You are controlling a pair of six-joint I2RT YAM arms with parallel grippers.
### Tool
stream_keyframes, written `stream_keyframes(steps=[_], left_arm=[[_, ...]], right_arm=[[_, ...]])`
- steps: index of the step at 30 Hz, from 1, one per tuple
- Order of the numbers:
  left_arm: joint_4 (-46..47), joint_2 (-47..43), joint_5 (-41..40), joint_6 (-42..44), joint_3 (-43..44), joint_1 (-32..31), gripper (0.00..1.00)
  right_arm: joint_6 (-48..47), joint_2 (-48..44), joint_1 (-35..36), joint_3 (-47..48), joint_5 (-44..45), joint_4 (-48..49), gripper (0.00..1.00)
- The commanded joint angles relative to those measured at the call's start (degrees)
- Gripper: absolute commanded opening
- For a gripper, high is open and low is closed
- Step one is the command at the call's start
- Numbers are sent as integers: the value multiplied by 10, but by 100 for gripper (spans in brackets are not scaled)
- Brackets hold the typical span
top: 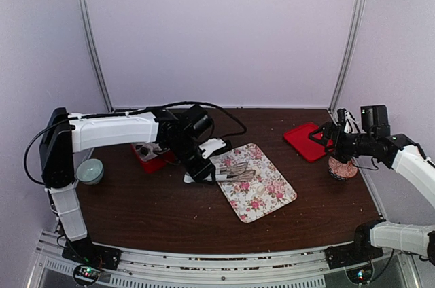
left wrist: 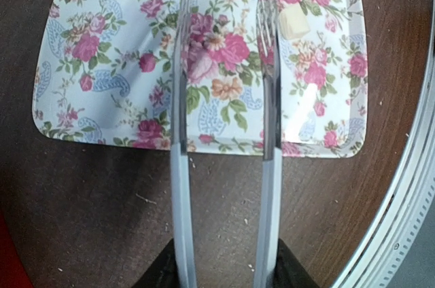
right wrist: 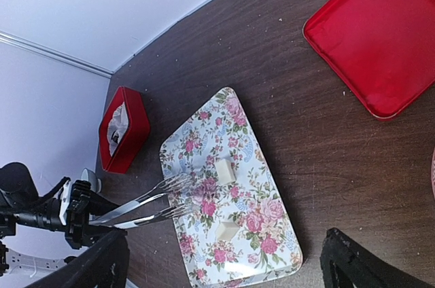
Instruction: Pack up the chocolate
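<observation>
Overhead: I count one rose-printed rectangular tray point(top: 268, 200) on the dark brown bench point(top: 149, 213). My left end effector point(top: 202, 169) is clamped on one pair of silver metal tongs point(top: 238, 175), which reach over the tray. My right end effector point(top: 323, 136) hangs spread wide near one red square plastic lid point(top: 302, 140). One red container point(top: 151, 157) and one pale round bowl point(top: 90, 170) sit at left.

Left wrist camera: two light tan chocolate lumps point(left wrist: 293, 22) lie on the tray. One is at the left blade's tip and one just right of the right blade, with the first showing between the blades.

Right wrist camera: both lumps rest just beyond the tong tips, apart from them.
</observation>
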Motion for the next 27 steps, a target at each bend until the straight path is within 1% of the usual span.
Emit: stream_keyframes(steps=[1, 5, 13, 27], left_arm=[[33, 24, -25, 1, 41, 0, 42], [34, 42, -41, 7, 48, 0, 44], [34, 74, -36, 27, 70, 0, 46], [0, 147, -42, 43, 159, 0, 45]], right_arm=[[-1, -3, -3, 1, -6, 19, 100], [-4, -2, -3, 8, -6, 17, 100], [-3, 1, -4, 12, -5, 20, 100], [1, 3, -4, 12, -2, 25, 100]])
